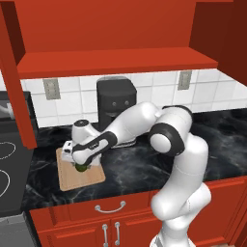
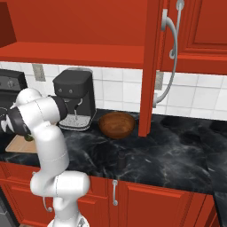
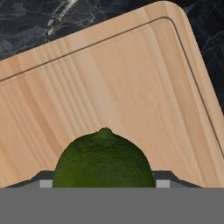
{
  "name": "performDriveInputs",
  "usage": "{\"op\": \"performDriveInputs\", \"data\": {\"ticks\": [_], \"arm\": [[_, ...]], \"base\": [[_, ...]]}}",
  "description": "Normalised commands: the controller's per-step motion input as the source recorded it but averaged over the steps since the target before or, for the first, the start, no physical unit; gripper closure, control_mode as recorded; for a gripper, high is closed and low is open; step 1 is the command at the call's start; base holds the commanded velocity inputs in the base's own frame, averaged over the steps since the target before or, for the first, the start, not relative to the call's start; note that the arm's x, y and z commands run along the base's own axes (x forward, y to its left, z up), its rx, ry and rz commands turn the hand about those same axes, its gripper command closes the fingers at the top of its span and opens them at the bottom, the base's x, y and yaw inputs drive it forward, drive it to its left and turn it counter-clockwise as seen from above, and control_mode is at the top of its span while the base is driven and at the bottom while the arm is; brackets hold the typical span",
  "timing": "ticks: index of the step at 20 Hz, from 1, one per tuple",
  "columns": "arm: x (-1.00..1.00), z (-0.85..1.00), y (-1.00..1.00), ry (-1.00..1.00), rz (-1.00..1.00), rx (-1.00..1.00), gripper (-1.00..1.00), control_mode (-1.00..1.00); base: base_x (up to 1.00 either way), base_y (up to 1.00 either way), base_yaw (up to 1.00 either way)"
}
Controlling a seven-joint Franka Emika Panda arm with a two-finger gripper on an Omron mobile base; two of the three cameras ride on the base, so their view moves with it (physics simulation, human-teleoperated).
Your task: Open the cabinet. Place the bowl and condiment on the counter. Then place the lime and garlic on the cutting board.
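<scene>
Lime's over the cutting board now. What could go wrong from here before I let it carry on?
1. The lime is round and sits between the fingers of the hand above the cutting board; released from height, it may roll off onto the counter.
2. The open cabinet door hangs over the counter near the bowl; a wide arm swing might clip it.

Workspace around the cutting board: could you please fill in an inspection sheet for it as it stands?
Surface: black counter; cutting board lies on it near the stove.
Job's things: lime over the board; bowl and condiment on the counter; cabinet open.
Clutter: coffee machine against the wall.
Grippers: gripper low over the board, jaws closed on the lime's sides.
Cables: nothing seen.
Surroundings: tiled wall, lower cabinets.
</scene>
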Motion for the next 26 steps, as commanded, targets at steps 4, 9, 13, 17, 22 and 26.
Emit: {"op": "performDriveInputs", "data": {"ticks": [4,9,13,17,22,26], "arm": [[0.02,-0.10,0.06,0.00,-0.05,0.00,1.00,-1.00],[0.06,-0.12,0.05,0.00,-0.04,0.00,1.00,-1.00],[0.01,-0.07,0.04,0.00,-0.03,-0.01,-1.00,-1.00],[0.00,0.00,0.00,-0.02,-0.01,0.00,-1.00,-1.00],[0.00,0.08,0.00,-0.11,0.00,0.00,-1.00,-1.00],[0.00,0.15,0.00,-0.11,0.00,0.00,-1.00,-1.00]], "base": [[0.00,0.00,0.00],[0.00,0.00,0.00],[0.00,0.00,0.00],[0.00,0.00,0.00],[0.00,0.00,0.00],[0.00,0.00,0.00]]}}
